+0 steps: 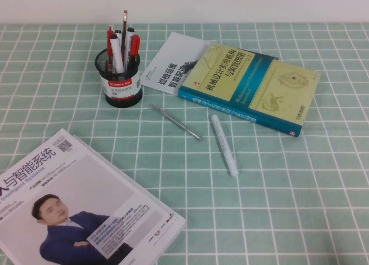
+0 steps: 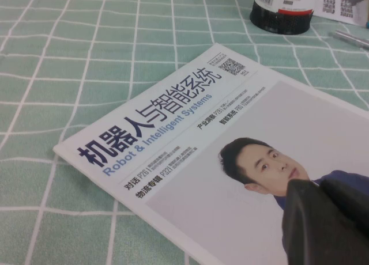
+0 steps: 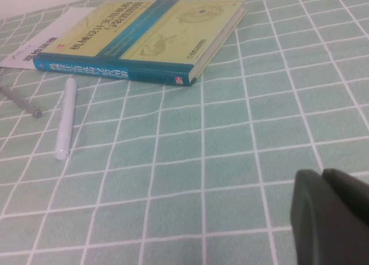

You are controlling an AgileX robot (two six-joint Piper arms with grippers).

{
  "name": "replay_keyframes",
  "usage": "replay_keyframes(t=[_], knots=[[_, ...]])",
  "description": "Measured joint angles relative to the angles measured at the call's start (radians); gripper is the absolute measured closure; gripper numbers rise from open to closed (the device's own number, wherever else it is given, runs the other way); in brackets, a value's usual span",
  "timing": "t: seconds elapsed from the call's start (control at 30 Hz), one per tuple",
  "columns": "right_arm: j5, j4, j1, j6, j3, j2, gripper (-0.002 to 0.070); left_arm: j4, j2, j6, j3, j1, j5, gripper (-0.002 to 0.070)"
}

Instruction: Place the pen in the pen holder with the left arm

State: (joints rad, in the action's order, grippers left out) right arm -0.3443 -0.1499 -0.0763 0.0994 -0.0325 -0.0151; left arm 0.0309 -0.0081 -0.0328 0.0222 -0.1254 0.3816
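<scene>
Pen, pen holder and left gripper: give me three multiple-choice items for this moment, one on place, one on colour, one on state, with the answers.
1. Where does the pen lie?
A. inside the pen holder
B. on the cloth between the pen holder and the white marker
C. on top of the book

2. What colour is the tablecloth?
A. green with white grid lines
B. plain red
C. black

3. How does the left gripper stand?
A. shut on the pen
B. wide open around the pen holder
C. shut, holding nothing, over the magazine

Answers:
1 B: the pen rests flat on the cloth, with the pen holder on one side and the white marker on the other.
2 A: green squares with white lines fill the high view.
3 C: its dark fingers sit together above the magazine, far from the pen.

The right gripper hangs over bare cloth.
</scene>
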Motion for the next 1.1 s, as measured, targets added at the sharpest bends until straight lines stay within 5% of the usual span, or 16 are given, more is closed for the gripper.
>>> replay_keyframes(t=[1.1], knots=[[0.0,0.0,0.0,0.0,0.0,0.0,0.0696,0.008,0.0,0.0,0.004,0.0,-0.067,0.0675]])
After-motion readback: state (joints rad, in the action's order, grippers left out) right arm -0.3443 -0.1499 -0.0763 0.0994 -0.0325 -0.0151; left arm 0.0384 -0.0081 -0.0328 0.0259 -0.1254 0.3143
